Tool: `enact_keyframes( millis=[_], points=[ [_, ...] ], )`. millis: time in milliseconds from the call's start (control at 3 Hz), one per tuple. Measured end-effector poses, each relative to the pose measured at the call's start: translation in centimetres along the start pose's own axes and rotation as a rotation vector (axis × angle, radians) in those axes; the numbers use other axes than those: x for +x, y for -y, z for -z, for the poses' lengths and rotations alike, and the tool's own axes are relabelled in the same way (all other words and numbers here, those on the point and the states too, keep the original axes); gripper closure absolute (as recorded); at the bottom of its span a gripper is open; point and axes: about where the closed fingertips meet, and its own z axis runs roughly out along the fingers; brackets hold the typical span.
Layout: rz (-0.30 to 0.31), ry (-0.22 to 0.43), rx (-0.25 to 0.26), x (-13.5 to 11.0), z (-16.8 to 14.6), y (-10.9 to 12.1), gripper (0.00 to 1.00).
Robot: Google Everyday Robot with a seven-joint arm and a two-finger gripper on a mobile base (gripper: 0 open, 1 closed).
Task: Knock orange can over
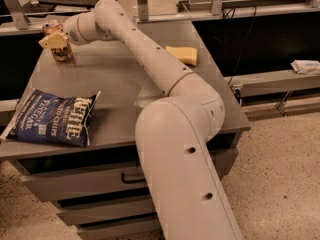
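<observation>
The task is judged to be at the point of contact, with the knocking itself not yet done. The orange can (62, 53) is seen standing upright, or very nearly so, near the far left corner of the surface (100, 79), with its silver top rim showing above the arm's end and its lower body showing below it. The pincer (53, 40) is held against or just in front of the can's middle, on the side facing the camera, so that part of the can is hidden. Whether the two are touching cannot be settled. How far the pincer is open cannot be told either, and nothing can be said to be held in it. The approach is therefore taken as complete. What is left is the push itself: the can has to be tipped onto its side and left lying on the surface. Since the can stands close to the far edge, it is judged that too hard a push could send it off the back. The blue chip bag (52, 118) lies well apart at the near left, and the yellow sponge (182, 54) lies well apart on the right; neither is in the way.
</observation>
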Motion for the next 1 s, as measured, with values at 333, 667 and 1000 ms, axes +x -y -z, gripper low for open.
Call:
enact_keyframes(
  millis=[333, 667, 1000],
  points=[
    [-0.019, 0.021, 0.004, -0.1, 0.2, 0.4, 0.63],
    [-0.019, 0.035, 0.018, -0.3, 1.9, 1.0, 0.87],
    [0.026, 0.014, 0.035, -0.6, 5.5, 1.2, 1.0]
  ],
)
